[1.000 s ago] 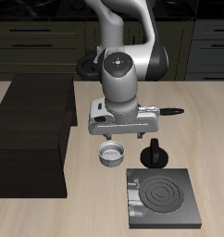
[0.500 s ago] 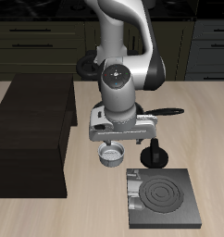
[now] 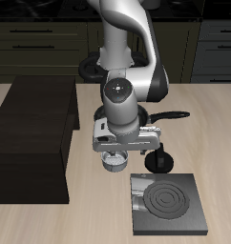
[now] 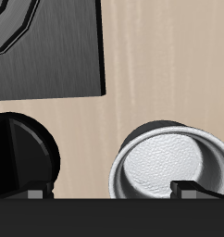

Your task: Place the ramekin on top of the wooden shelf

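The ramekin (image 3: 112,163) is a small light-grey cup standing on the table just below my hand, between the wooden shelf (image 3: 31,133) and the moka pot. My gripper (image 3: 115,152) hangs right above it, open and empty. In the wrist view the ramekin (image 4: 169,167) is close and partly cut off. My gripper (image 4: 109,191) straddles the ramekin's wall on the moka pot side. One fingertip (image 4: 183,189) is over the cup's inside and the other is over the moka pot. The shelf's flat top is bare.
A small black moka pot (image 3: 159,160) stands close beside the ramekin and also shows in the wrist view (image 4: 21,153). The black stove burner plate (image 3: 167,202) lies nearer the table's front edge. A black pan handle (image 3: 177,114) sticks out behind my hand.
My gripper has moved down and toward the table's front edge, closing in on the ramekin. The ramekin and the other things have not moved.
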